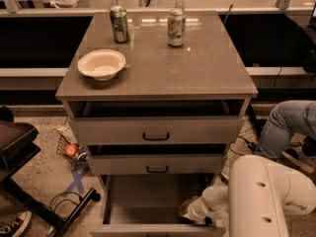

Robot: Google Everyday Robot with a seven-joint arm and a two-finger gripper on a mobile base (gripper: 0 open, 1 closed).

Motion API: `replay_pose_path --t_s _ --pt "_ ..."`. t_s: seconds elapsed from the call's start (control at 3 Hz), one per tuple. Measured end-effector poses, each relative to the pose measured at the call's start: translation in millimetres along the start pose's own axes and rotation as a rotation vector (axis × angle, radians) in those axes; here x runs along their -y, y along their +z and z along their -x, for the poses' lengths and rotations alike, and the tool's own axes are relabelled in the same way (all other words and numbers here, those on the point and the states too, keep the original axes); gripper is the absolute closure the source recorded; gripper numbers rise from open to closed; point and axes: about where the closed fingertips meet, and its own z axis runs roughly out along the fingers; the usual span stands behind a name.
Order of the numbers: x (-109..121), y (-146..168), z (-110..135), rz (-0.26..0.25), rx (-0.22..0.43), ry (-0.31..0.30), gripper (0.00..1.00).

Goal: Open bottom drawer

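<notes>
Bottom drawer (143, 206): pulled well out at the cabinet's (237, 132) foot, grey tray showing.
Gripper (188, 210): low in the tray's right front part, on the white arm (261, 201); whether it is released or clenched, I cannot tell.
Upper drawers (156, 131): both slightly ajar.
Top (197, 68): bowl (101, 63) at left, two cans (119, 24) behind.

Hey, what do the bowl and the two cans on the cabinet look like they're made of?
Bowl: off-white, matte, thin rim, probably paper or foam, possibly plastic. Left can and right can: printed metal, likely aluminium, shiny tops. The tool sits inside the open bottom drawer, at its right.
</notes>
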Motion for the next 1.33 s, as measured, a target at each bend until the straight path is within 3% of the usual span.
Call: replay_pose_path --t_s 0.33,0.67,1.33 --pt "-35 -3 -6 0.025 0.009 0.041 1.0" --pt "-49 -4 -9 0.041 0.014 0.045 1.0" --pt "-52 -2 -7 0.046 0.017 0.045 0.6"
